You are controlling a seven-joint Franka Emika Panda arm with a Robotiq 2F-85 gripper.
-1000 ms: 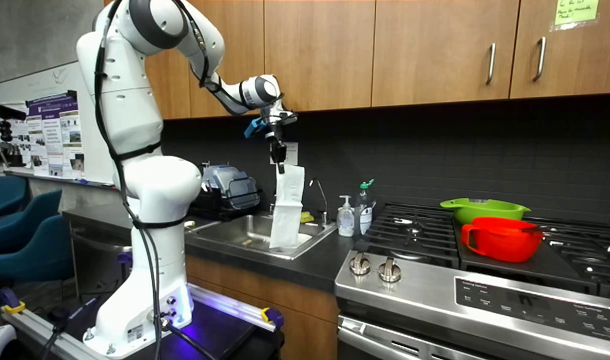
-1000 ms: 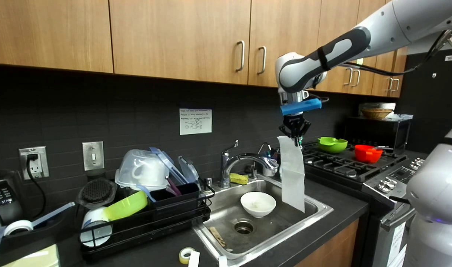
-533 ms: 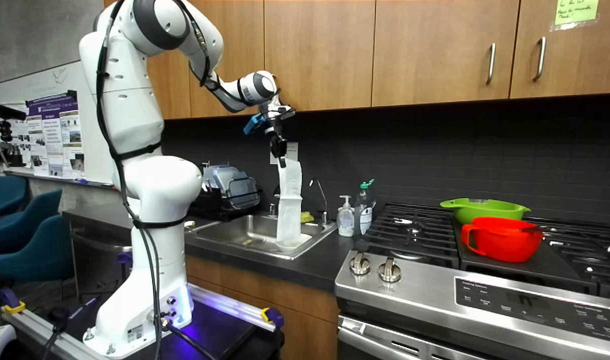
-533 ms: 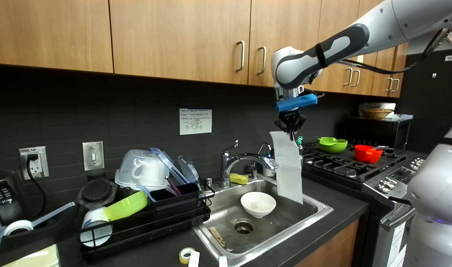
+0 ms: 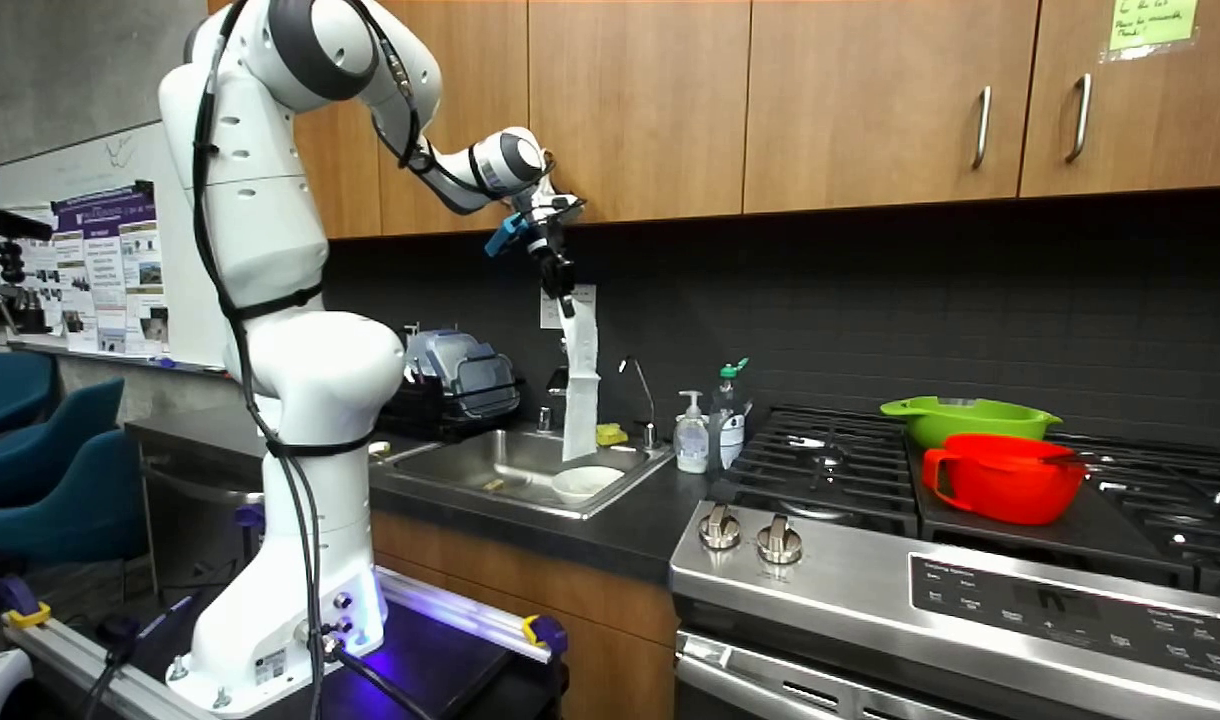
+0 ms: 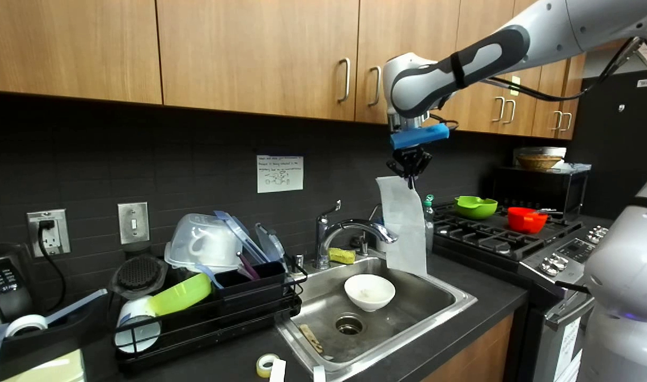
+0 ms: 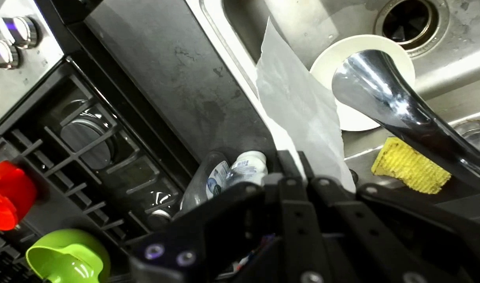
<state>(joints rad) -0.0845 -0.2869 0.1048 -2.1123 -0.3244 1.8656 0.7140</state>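
My gripper (image 5: 567,308) is shut on the top edge of a long white paper towel (image 5: 581,385). The sheet hangs down above the back right of the sink (image 6: 387,326), its lower end free in the air. In the wrist view the towel (image 7: 299,102) passes between the two fingertips and spreads out toward the basin. A white bowl (image 6: 370,292) sits in the sink, apart from the sheet. The chrome faucet (image 7: 389,94) arches over part of the bowl in that view, close beside the towel. Behind the faucet lies a yellow sponge (image 6: 342,255).
Wooden cabinets (image 6: 260,53) overhang the counter near the wrist. A soap dispenser (image 5: 692,435) and a green-capped bottle (image 5: 730,420) stand between sink and stove. On the stove are a red pot (image 5: 1010,485) and a green bowl (image 5: 960,425). A full dish rack (image 6: 207,313) borders the sink.
My gripper has risen with the towel still in it and shifted toward the faucet side. The sheet's lower end has lifted, uncovering more of the bowl in an exterior view.
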